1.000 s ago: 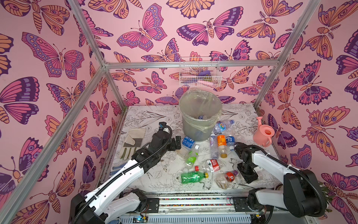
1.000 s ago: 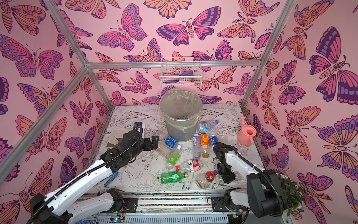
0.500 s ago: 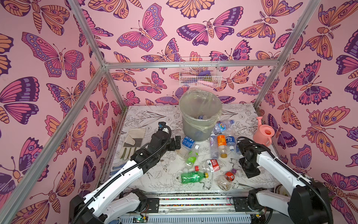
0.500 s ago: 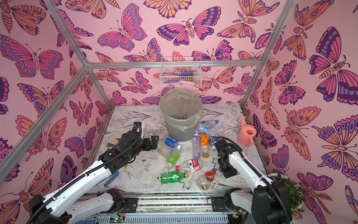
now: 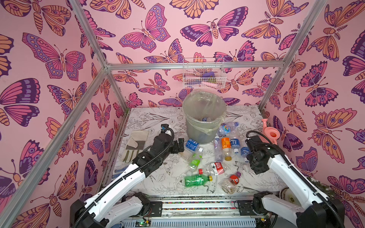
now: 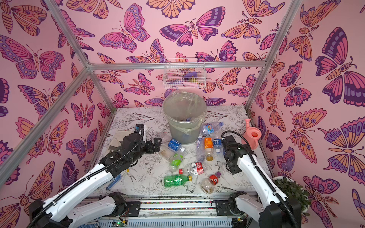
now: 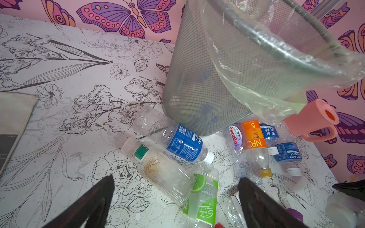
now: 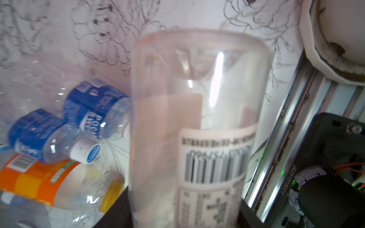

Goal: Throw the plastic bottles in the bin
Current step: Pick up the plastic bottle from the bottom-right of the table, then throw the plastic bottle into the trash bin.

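The grey bin [image 5: 203,128] with its clear liner stands at the back middle of the table, with bottles inside. Several plastic bottles lie in front of it: a blue-labelled one [image 5: 191,145], a lime-labelled one [image 5: 194,160], an orange-labelled one [image 5: 225,145] and a green-tinted one [image 5: 195,180]. My left gripper [image 5: 180,145] is open, just left of the blue-labelled bottle [image 7: 183,144]. My right gripper [image 8: 185,217] is shut on a clear bottle with a barcode label [image 8: 197,118]. In both top views the right wrist [image 5: 256,158] hides those jaws.
A pink watering can [image 5: 271,134] stands by the right wall. A work glove [image 5: 135,145] lies at the left. A white wire basket [image 5: 203,79] hangs on the back wall above the bin. A potted plant [image 6: 290,189] sits off the front right corner.
My right arm has moved away from the table's front edge toward the blue-labelled bottles, with the clear bottle in its jaws. The left arm has barely moved.
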